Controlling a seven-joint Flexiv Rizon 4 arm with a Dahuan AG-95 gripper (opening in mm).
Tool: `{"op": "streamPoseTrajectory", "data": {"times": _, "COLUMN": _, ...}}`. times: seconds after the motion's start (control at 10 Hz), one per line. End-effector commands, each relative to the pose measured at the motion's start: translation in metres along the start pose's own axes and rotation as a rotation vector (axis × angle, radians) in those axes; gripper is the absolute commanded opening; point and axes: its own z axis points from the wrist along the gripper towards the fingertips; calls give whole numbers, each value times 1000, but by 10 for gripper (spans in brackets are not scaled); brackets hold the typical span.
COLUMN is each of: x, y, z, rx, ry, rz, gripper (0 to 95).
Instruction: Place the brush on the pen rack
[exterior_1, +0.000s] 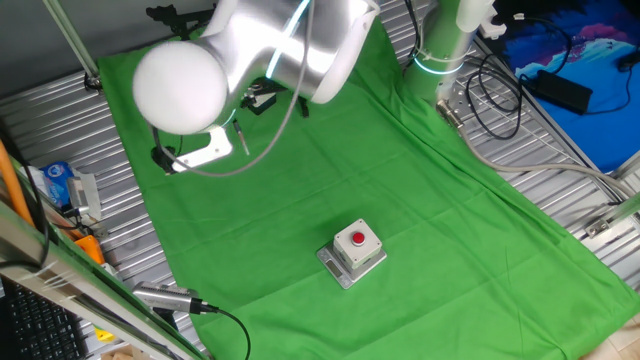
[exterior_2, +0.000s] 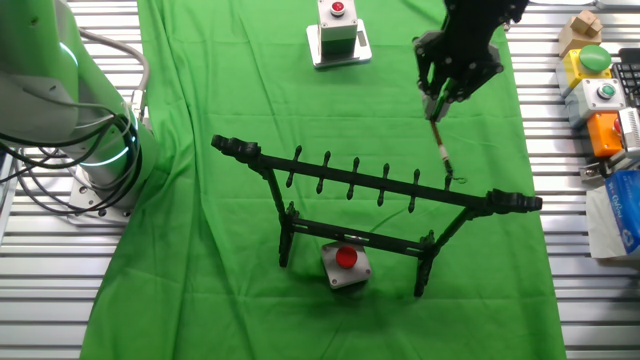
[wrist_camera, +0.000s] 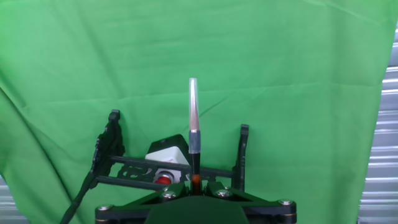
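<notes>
Green cloth (exterior_2: 200, 200) is covering the worktop (exterior_2: 60, 290). Held in the pincer (exterior_2: 437, 98), the brush (exterior_2: 440, 145) is pointing down from it toward the right end of the pen rack (exterior_2: 375, 190), its tip hanging just by the outermost peg; whether they are touching cannot be told. In the hand view, the brush's pale end (wrist_camera: 193, 115) is sticking up, with the shaft disappearing between the closed fingers. From one fixed view, the arm's silver body (exterior_1: 270, 50) is hiding most of the rack, but the brush shows below it. Beneath the rack, a grey box with a red button (exterior_2: 345, 264) is sitting; another (exterior_2: 338, 30) is lying beyond the pincer.
</notes>
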Motion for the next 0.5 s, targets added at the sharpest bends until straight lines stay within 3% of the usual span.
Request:
{"op": "streamPoseTrajectory", "data": {"times": 0.1, "x": -2, "y": -1, "z": -1, "rx": -2, "ry": -2, "rz": -4, "gripper": 0}}
{"op": "streamPoseTrajectory", "data": {"times": 0.5, "x": -18, "y": -9, "z": -13, "rx": -6, "ry": 2, "rz": -9, "gripper": 0}}
